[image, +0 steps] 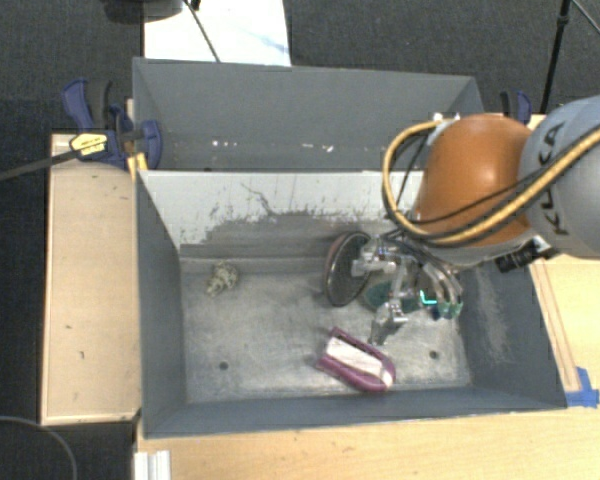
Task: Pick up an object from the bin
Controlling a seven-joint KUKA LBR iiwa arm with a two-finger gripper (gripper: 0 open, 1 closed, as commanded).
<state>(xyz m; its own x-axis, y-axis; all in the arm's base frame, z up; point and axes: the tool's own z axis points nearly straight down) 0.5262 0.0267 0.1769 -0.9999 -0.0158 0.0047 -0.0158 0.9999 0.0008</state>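
Note:
My gripper (388,323) hangs low over the right half of the bin floor, under the orange cover. A purple and white flat packet (357,363) lies just below and left of the fingertips, near the front wall. A dark round disc with a metal rim (341,268) stands on edge just left of the gripper body. Something small and teal (382,293) shows among the gripper's metal parts; whether it sits between the fingers is unclear.
A small crumpled greyish-tan lump (220,279) lies at the left of the bin floor near the back wall. The arm and its cables cover the bin's right side.

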